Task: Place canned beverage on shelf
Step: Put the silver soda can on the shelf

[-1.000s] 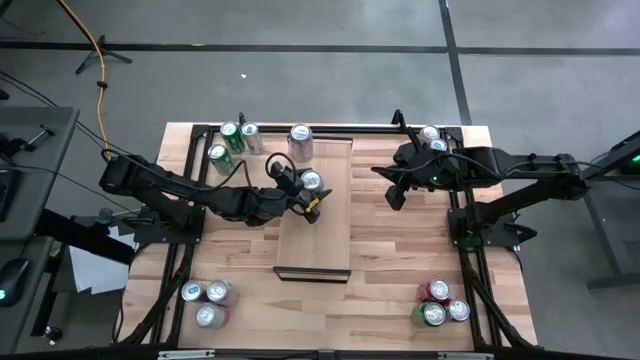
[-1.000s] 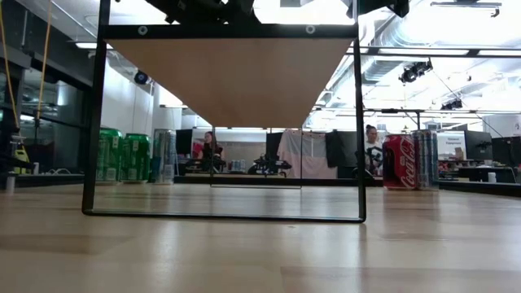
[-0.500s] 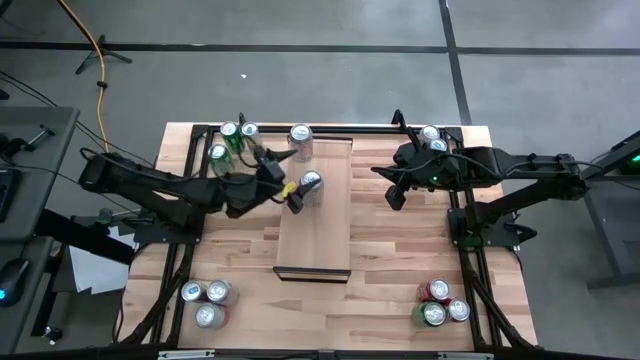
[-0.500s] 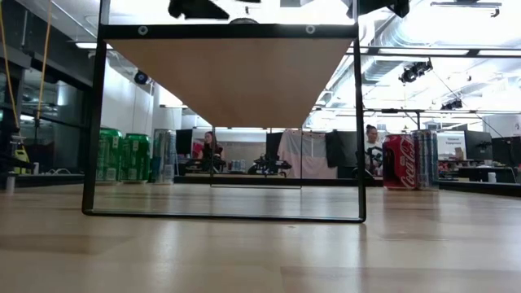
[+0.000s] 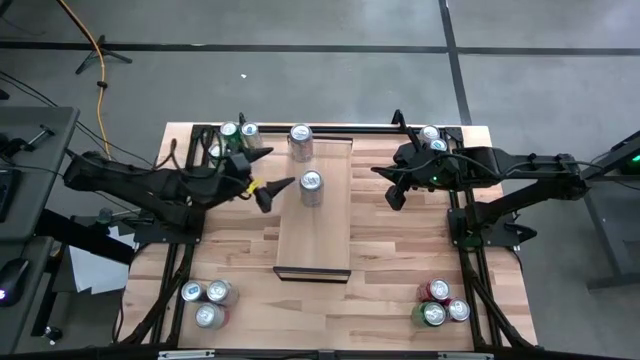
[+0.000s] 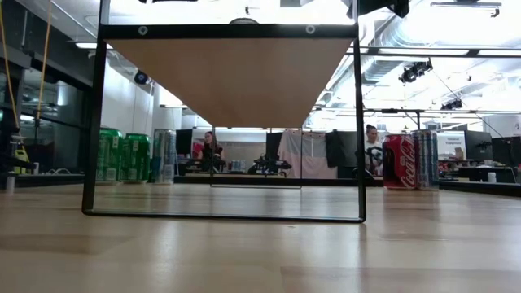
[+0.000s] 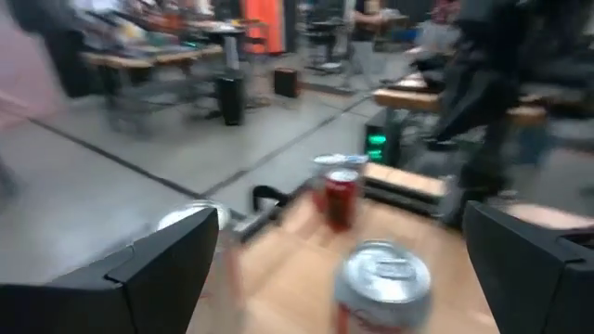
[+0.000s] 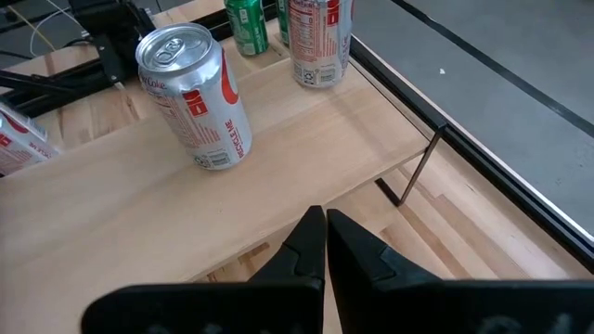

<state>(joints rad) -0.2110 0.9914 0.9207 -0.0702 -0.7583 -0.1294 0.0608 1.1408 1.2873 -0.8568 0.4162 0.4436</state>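
Observation:
The shelf (image 5: 315,240), a long pale board on a black frame, lies at the table's middle; it also shows in the right wrist view (image 8: 139,213). A silver canned beverage with red print (image 5: 311,187) stands upright on its base on the shelf (image 8: 197,97). A second silver can (image 5: 301,141) stands at the shelf's far end. My left gripper (image 5: 279,168) is open and empty, just left of the shelf; the can (image 7: 382,283) shows ahead of its spread fingers. My right gripper (image 5: 395,196) is shut and empty, above the table right of the shelf (image 8: 325,223).
Groups of cans stand at the table's corners: far left (image 5: 230,140), far right (image 5: 432,138), near left (image 5: 205,298), near right (image 5: 437,305). The low view shows the shelf's underside (image 6: 228,73) on its black frame, green cans (image 6: 122,155) and a red can (image 6: 399,161).
My left gripper has let go of the silver can and drawn back toward the table's left edge, its fingers open. The can has stayed upright on the shelf where it was set.

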